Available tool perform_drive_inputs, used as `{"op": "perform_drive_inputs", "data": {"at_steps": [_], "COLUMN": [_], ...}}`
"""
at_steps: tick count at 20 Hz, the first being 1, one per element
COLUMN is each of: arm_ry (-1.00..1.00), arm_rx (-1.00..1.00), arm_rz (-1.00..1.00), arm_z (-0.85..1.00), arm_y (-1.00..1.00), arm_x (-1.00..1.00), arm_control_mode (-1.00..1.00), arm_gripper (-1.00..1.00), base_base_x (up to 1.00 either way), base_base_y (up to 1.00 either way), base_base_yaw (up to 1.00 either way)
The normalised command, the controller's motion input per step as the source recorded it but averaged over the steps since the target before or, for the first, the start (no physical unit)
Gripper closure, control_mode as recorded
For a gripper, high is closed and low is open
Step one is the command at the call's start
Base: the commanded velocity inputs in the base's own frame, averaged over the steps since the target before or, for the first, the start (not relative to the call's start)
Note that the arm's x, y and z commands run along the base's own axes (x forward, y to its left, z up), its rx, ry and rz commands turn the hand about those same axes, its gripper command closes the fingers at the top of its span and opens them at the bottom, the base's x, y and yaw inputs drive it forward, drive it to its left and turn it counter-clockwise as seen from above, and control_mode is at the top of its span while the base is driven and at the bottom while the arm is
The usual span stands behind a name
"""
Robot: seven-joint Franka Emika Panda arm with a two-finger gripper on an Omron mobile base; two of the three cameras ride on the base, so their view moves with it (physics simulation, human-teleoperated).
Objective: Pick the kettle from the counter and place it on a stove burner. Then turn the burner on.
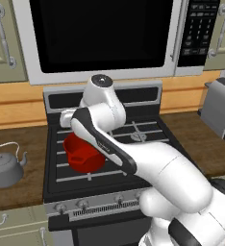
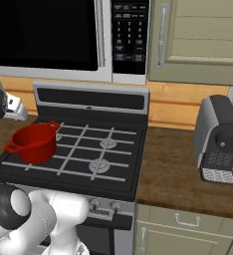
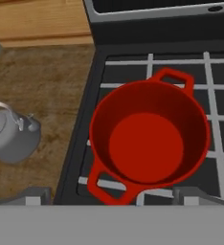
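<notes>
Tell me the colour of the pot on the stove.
The pot is red, clearest in the hand view.

Grey kettle (image 1: 6,169); red pot (image 3: 150,142); wood-grain counter (image 1: 23,144).

The kettle (image 3: 11,136), left of the claw in the hand view, is dull grey metal with a soft matt sheen and a thin wire handle. The bench (image 3: 47,91) under it is dark brown wood with a rough-looking grain. Straight ahead of the claw, the red pot (image 3: 150,141) looks smooth and enamelled, evenly glossy inside. It stands on pale, matt grate bars (image 3: 214,129) over a black, smooth cooktop (image 2: 133,159). The burner heads (image 2: 99,166) are silver-grey ringed metal. Farther right, the coffee machine (image 2: 219,139) has a brushed grey metal shell and dark plastic front.
</notes>
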Motion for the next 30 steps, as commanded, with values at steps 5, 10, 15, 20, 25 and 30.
{"op": "perform_drive_inputs", "data": {"at_steps": [5, 10, 15, 20, 25, 30], "arm_ry": [0.04, 0.00, 0.00, 0.00, -0.01, 0.00], "arm_rx": [0.00, 0.00, 0.00, 0.00, 0.00, 0.02], "arm_rz": [0.00, 0.00, 0.00, 0.00, 0.00, 0.00], "arm_z": [0.00, -0.08, -0.04, -0.11, 0.00, -0.01], "arm_y": [0.49, 0.78, 0.80, 0.74, 0.64, 0.56], "arm_x": [0.03, 0.00, 0.00, 0.08, 0.08, 0.10], "arm_control_mode": [-1.00, -1.00, -1.00, -1.00, -1.00, -1.00], "arm_gripper": [-1.00, -1.00, -1.00, -1.00, -1.00, -1.00], "base_base_x": [0.00, 0.00, 0.00, 0.00, 0.00, 0.00], "base_base_y": [0.00, 0.00, 0.00, 0.00, 0.00, 0.00], "base_base_yaw": [0.00, 0.00, 0.00, 0.00, 0.00, 0.00]}}
